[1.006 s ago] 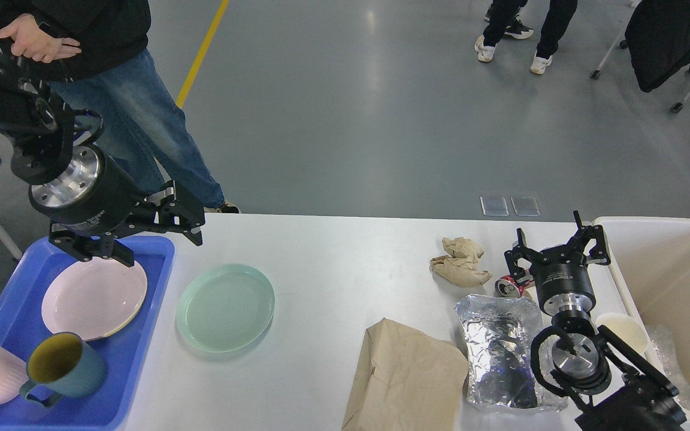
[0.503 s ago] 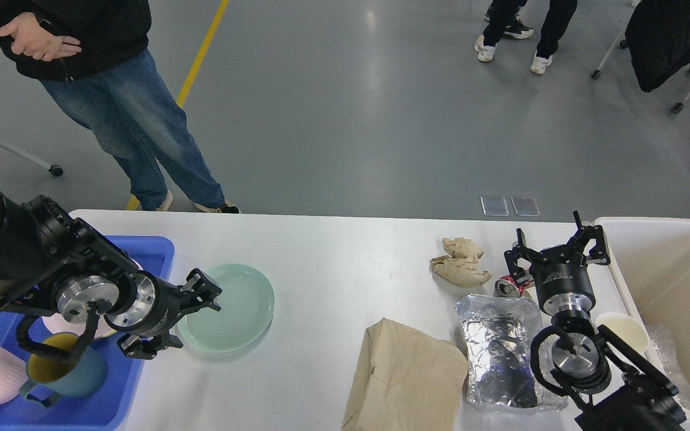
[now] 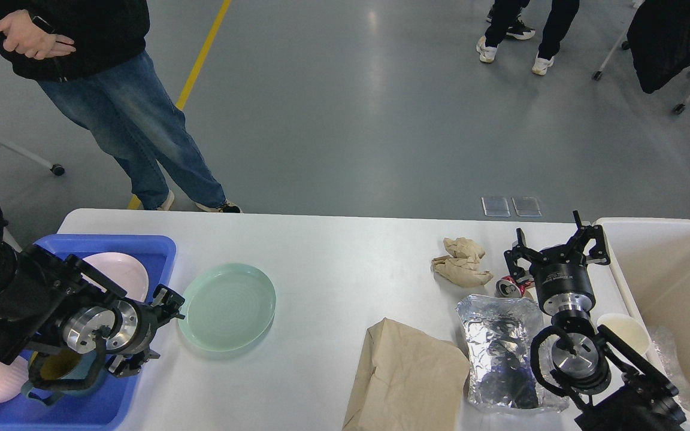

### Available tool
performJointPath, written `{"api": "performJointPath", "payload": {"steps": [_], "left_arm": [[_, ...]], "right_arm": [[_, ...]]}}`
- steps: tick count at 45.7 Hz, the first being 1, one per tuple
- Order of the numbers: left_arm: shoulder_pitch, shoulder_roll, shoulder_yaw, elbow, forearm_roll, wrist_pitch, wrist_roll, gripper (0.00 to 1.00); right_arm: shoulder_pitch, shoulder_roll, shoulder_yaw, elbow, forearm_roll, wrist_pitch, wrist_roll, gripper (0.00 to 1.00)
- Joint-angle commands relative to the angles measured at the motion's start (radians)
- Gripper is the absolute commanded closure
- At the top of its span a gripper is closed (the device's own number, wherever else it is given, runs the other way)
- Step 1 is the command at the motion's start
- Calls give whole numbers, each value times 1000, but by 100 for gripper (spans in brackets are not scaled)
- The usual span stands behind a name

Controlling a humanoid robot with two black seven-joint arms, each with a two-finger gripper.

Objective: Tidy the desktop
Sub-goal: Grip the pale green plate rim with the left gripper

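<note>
- The white surface (image 3: pixel 333 251) fills the lower half of your view; its far edge runs left to right, with grey floor beyond, and its rounded far-left corner shows. Your widest open stretch lies in the middle, between the green plate and the paper scraps.
- The cream bin (image 3: pixel 668 275) sits at the right end, its wall just beside your right arm.
- The blue tray (image 3: pixel 159 251) sits at the left end, holding a pink plate (image 3: pixel 120 272) and mugs partly hidden by your left arm.
- A brown paper bag (image 3: pixel 405 377) and a foil bag (image 3: pixel 501 347) lie near the front edge, side by side.
- The green plate (image 3: pixel 228 306) lies just right of the tray.
- Crumpled paper (image 3: pixel 462 262) lies near the far edge, left of the right tool.
- Your right tool (image 3: pixel 556 248) is spread, fingers pointing away, above a small can (image 3: pixel 508 288).
- Your left tool (image 3: pixel 156 326) sits at the tray's right rim beside the green plate; you cannot tell its spread.
</note>
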State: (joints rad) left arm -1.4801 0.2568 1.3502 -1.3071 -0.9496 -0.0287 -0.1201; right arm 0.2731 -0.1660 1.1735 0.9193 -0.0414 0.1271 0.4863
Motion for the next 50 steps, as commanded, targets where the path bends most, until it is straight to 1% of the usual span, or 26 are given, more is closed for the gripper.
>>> {"api": "performJointPath", "payload": {"steps": [1,12,15,16,18,32,38,45,50], "left_arm": [[26,-1,-37,20,14,19,0,20],[80,-5,-86,72,35,21,2,21],[86,-8,-94,77,57,21,2,24],[87,-8,-94,80,63,21,0,29],[87,-7,-95,88,68,19,0,34],[129,-10,-114,126,69,19,3,39],[155,-11,-134,146,69,18,3,49],[156,-7,-146,149,69,9,3,58],[156,-7,-146,151,69,7,0,62]], "right_arm": [[0,0,0,0,0,0,0,0],[0,0,0,0,0,0,0,0],[0,0,0,0,0,-1,0,0],[0,0,0,0,0,0,0,0],[0,0,0,0,0,0,0,0],[0,0,0,0,0,-1,0,0],[0,0,0,0,0,0,0,0],[0,0,0,0,0,0,0,0],[0,0,0,0,0,0,0,0]]}}
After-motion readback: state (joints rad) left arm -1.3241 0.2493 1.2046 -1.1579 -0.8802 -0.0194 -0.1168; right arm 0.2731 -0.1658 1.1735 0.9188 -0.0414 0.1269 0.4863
